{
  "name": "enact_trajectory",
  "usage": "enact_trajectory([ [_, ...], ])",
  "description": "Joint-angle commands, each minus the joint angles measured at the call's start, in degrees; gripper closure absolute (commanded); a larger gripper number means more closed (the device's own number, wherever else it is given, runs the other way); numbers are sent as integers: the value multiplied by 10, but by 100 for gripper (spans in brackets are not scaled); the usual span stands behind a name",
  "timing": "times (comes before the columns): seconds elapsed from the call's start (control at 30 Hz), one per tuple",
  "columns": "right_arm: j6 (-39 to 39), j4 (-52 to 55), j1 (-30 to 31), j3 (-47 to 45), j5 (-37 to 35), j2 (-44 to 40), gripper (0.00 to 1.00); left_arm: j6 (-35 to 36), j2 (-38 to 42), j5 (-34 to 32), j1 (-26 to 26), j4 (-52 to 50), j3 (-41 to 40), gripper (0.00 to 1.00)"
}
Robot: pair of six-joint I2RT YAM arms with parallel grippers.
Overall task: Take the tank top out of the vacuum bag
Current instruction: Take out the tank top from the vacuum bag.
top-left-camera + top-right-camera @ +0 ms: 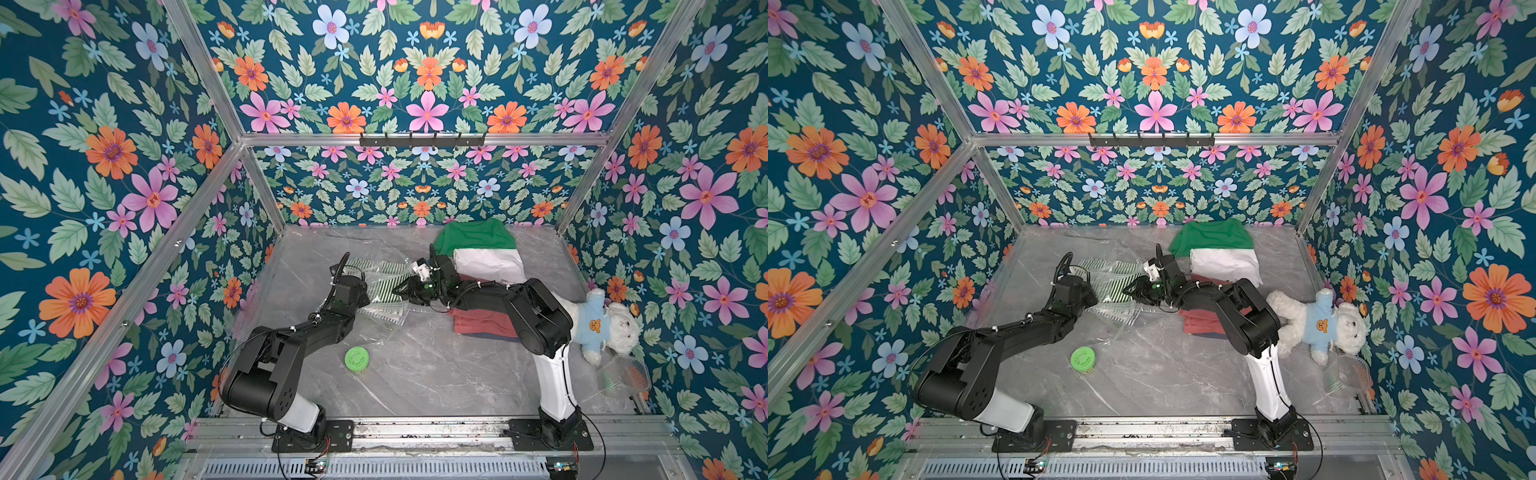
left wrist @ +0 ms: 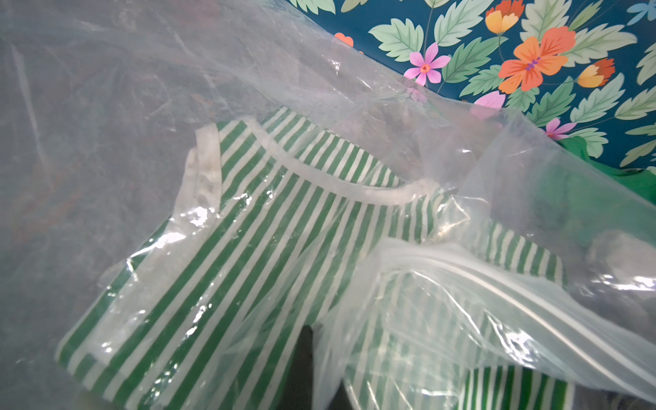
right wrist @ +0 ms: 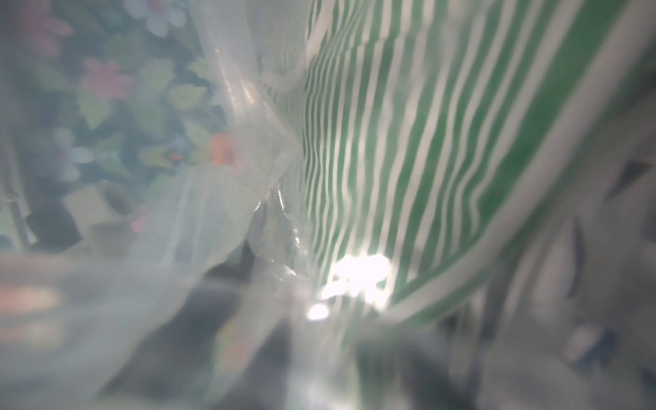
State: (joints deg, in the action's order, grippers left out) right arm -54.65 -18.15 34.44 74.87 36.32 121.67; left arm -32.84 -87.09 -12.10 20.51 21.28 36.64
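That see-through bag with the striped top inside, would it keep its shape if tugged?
Probably not: the vacuum bag is creased and folded over itself, so it likely flops and crumples. Its glossy film looks slippery, so it may slide in a grip. The tank top inside would likely drag along.

The left arm [image 1: 286,349] rises from its base at the worktop's [image 1: 415,374] front edge, left side, elbow bent and forearm reaching toward the middle. The left claw [image 1: 366,296] points right, closed tight. The right arm [image 1: 538,318] stands at the front right, folds over and stretches left. The right claw [image 1: 400,291] faces the other, close by; its jaws cannot be made out.
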Motion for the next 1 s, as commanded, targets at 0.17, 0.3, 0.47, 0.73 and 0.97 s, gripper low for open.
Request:
enact_trajectory([
  [0.17,-38,-14,0,-33,-17,-1,41,1,-2,-3,0,10,-1,100],
  [0.3,-63,-46,1,-41,-1,6,41,1,-4,-1,0,11,1,100],
  [0.47,-56,-55,-3,-16,7,13,55,0,-4,0,-1,11,1,100],
  [0.73,-13,-17,-16,29,-16,19,62,1,-3,-1,0,10,3,100],
  [0.97,-27,-5,-33,76,-12,73,51,1,-6,1,-1,11,3,100],
])
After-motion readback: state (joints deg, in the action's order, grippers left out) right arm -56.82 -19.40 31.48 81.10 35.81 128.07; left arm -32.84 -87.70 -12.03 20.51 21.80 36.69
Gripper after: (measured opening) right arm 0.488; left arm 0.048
